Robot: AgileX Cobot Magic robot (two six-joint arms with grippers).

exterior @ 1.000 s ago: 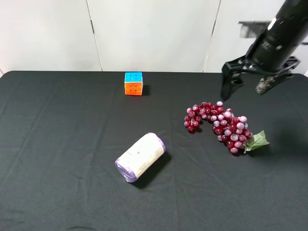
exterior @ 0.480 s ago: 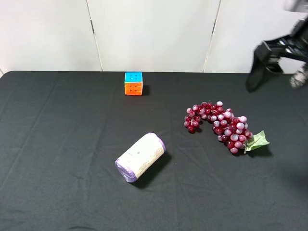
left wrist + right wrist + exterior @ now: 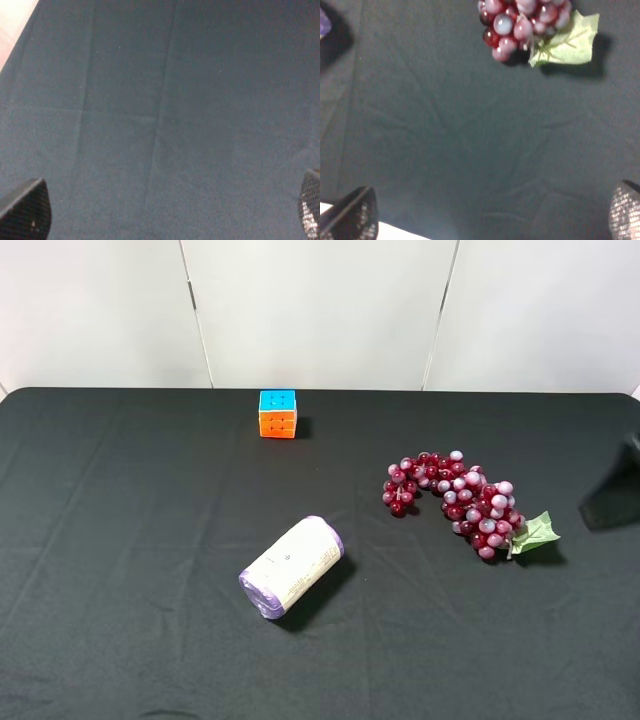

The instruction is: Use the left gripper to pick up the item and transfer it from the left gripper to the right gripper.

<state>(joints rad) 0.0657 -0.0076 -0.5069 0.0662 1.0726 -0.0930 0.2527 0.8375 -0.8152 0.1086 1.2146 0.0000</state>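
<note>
From the high camera, the grapes lie on the black worktop toward its right edge, leaf end nearer that edge. A puzzle cube sits near the back edge, and a white roll with purple ends lies well apart toward the front; only the end of the right arm shows, at the right edge of the view. In the left wrist view, the left gripper hangs over bare cloth with its tips spread wide, holding nothing. In the right wrist view, the right gripper is likewise spread wide and empty, with the grapes' leaf end lying on the cloth beyond its tips, apart from them.
</note>
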